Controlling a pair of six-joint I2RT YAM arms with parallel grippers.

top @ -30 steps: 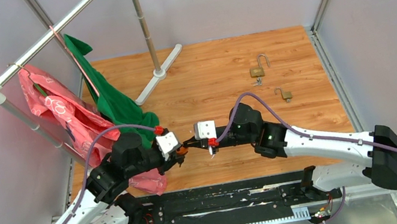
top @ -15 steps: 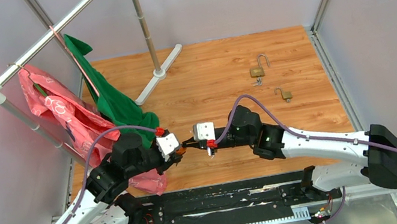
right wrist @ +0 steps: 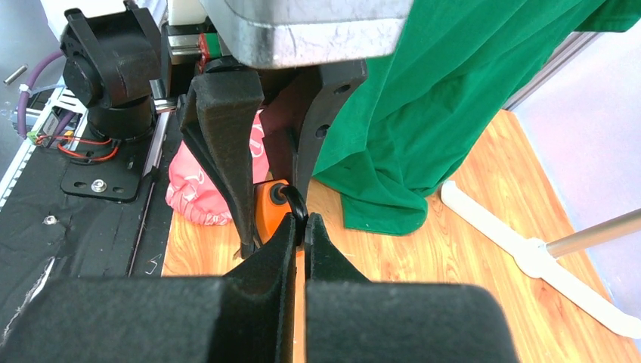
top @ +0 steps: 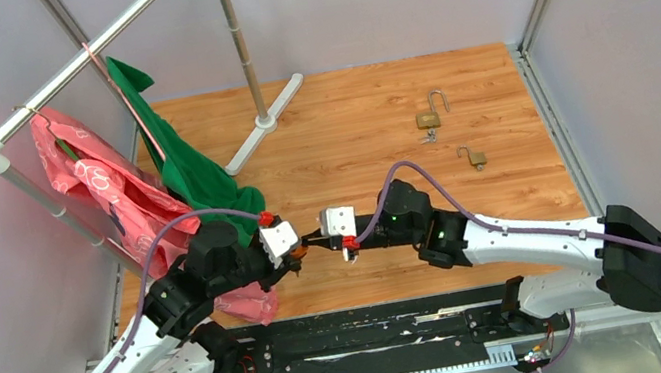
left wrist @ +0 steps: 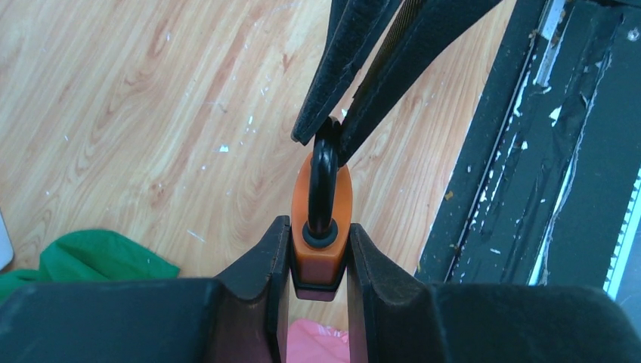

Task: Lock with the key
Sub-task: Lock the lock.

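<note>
An orange padlock [left wrist: 321, 246] with a black shackle [left wrist: 325, 170] hangs above the wooden floor between my two arms. My left gripper [left wrist: 318, 229] is shut on the padlock's body, one finger on each flat side. My right gripper [right wrist: 301, 223] is shut on the shackle [right wrist: 293, 201], its fingertips pinching the loop's top. In the top view the two grippers meet at the padlock [top: 300, 250]. A small silvery thing [top: 428, 137], perhaps the key, lies far off by a brass padlock [top: 428, 119]. I see no key at the orange padlock.
A second small brass padlock [top: 474, 157] lies at the right. A clothes rail [top: 82, 61] with pink [top: 97, 180] and green [top: 186, 165] garments stands at the left, its white foot [top: 265, 121] on the floor. The black base rail [top: 381, 330] runs along the near edge.
The right arm has edged slightly left, and both grippers with the padlock have sunk a little. Both grips are unchanged.
</note>
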